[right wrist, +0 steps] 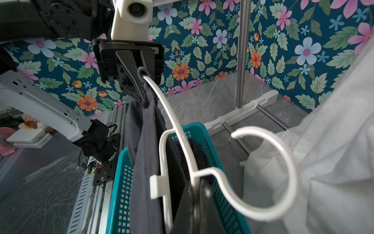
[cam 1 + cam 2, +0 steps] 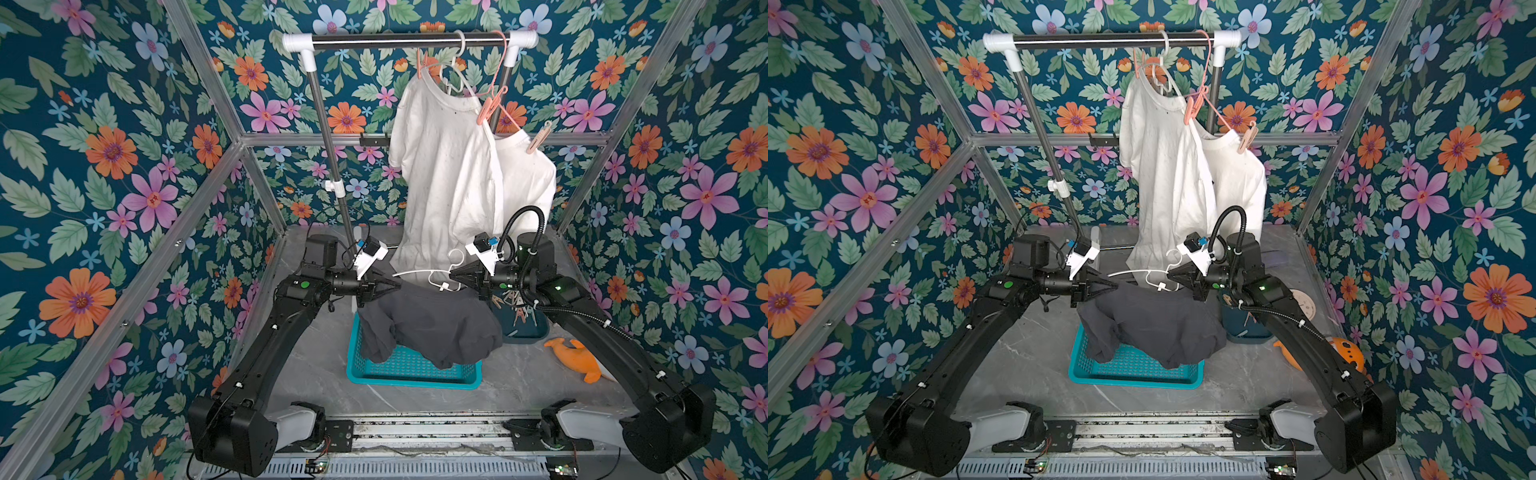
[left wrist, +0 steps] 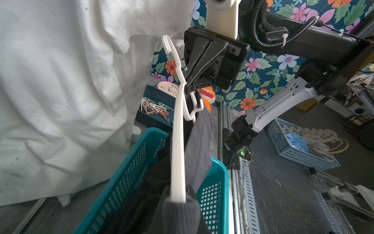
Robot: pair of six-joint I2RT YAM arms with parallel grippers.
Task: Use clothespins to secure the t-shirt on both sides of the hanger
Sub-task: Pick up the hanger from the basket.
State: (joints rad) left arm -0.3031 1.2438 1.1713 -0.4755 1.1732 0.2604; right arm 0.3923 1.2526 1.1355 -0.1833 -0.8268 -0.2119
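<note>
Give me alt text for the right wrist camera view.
The left tool pinches a dark grey t-shirt at the end of a white hanger above a teal basket. A white t-shirt hangs beside it, floral wallpaper behind.

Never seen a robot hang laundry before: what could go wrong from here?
The right jaws grip the hanger, the left jaws the dark t-shirt. Fetching clothespins means one letting go; the hanger may tilt and the shirt slide into the basket. The hook might also snag the white shirt.
</note>
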